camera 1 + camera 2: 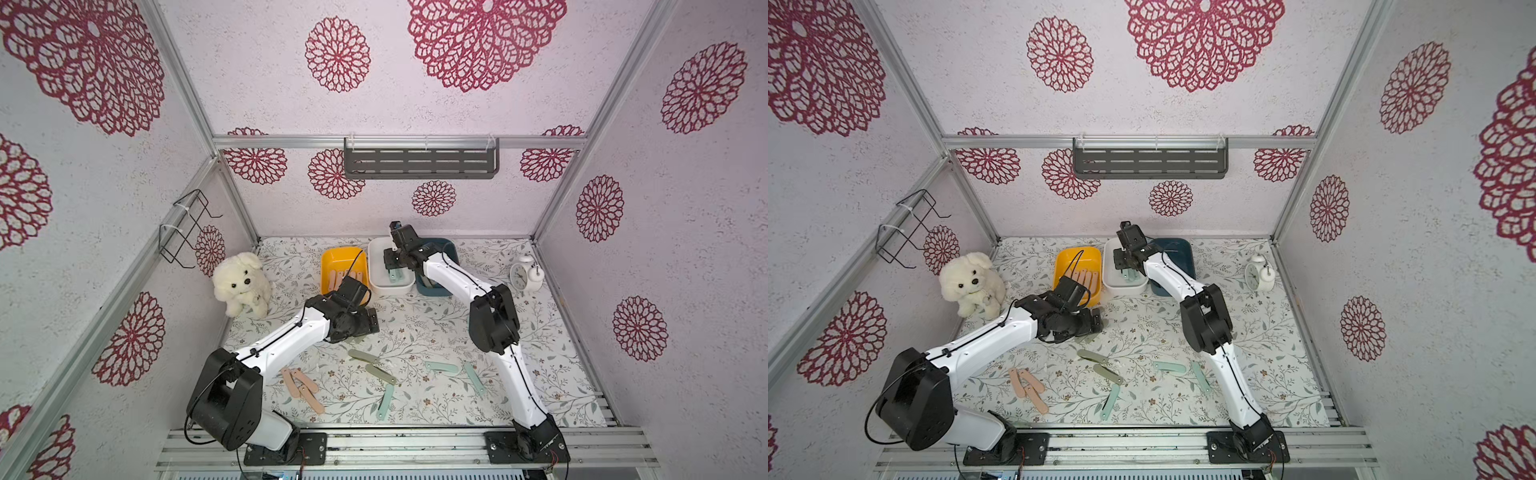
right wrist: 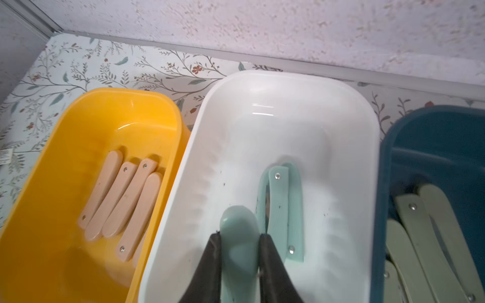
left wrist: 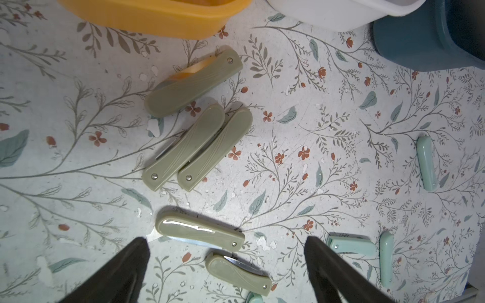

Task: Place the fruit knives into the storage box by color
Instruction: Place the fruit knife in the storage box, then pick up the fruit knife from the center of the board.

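Your mint-teal knife (image 2: pixel 239 217) is clamped between the closed jaws of the right gripper (image 2: pixel 240 234), its rounded end poking past the fingertips, over the white box (image 2: pixel 288 78) and just beside 3 mint knives (image 2: pixel 282 210) lying inside. Peach knives (image 2: pixel 126 199) lie in the yellow box (image 2: pixel 78 118), boxed sage knives (image 2: pixel 420 236) in the blue box (image 2: pixel 433 123). Your left gripper (image 3: pixel 225 239) stands wide open and empty above 5 loose sage knives (image 3: pixel 183 147) on the table (image 3: pixel 315 157).

Blue box (image 2: pixel 446 136) partly off-frame
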Available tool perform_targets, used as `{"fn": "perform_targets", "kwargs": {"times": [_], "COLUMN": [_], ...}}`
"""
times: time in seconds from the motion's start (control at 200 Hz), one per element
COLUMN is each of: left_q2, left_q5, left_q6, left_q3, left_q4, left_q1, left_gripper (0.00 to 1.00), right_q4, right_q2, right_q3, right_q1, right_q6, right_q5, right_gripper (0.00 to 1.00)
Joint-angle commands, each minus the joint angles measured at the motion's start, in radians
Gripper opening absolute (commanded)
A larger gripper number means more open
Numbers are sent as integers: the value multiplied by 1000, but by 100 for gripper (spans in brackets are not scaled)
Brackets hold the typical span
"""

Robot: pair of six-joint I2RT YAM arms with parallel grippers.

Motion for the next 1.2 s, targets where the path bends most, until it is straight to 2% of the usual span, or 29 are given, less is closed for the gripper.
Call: {"fn": "perform_targets", "kwargs": {"times": [0.0,0.08,0.17,0.235,0.355,0.635,0.77,0.946,1.046,1.101,1.196], "left_q2": [-2,-2,2,4,-3,-29,-47,-61,-63,-63,-57], "left_q5": [4,7,-13,-26,-24,-20,-23,-24,-25,-28,-16], "left_q6": [2,4,6,-8,-35,-87,-96,-108,-126,-138,-164], "left_q3": [25,24,46,55,46,-16,-18,-12,-14,-17,-38], "left_q4": [-14,-22,-61,-83,-96,-60,-59,-44,-29,-16,19], "left_q1": [7,8,7,7,4,-29,-41,-56,-78,-98,-142], "left_gripper": [97,97,97,97,97,97,97,97,97,97,97], "right_q4": [-143,-246,-381,-387,-464,-565,-598,-608,-624,-583,-333], "right_q2": [78,158,254,201,166,53,-48,-272,-413,-534,-841], "right_q3": [199,380,652,595,650,660,635,428,210,-23,-574], "right_q1": [-16,-16,-16,-17,-6,18,3,-27,-29,-24,-30], "right_q6": [-39,-54,-76,-83,-100,-125,-137,-154,-147,-128,-72], "right_q5": [-1,-13,-9,-7,9,65,99,154,181,195,151], "right_gripper": [21,30,40,46,53,61,63,67,71,72,73]}}
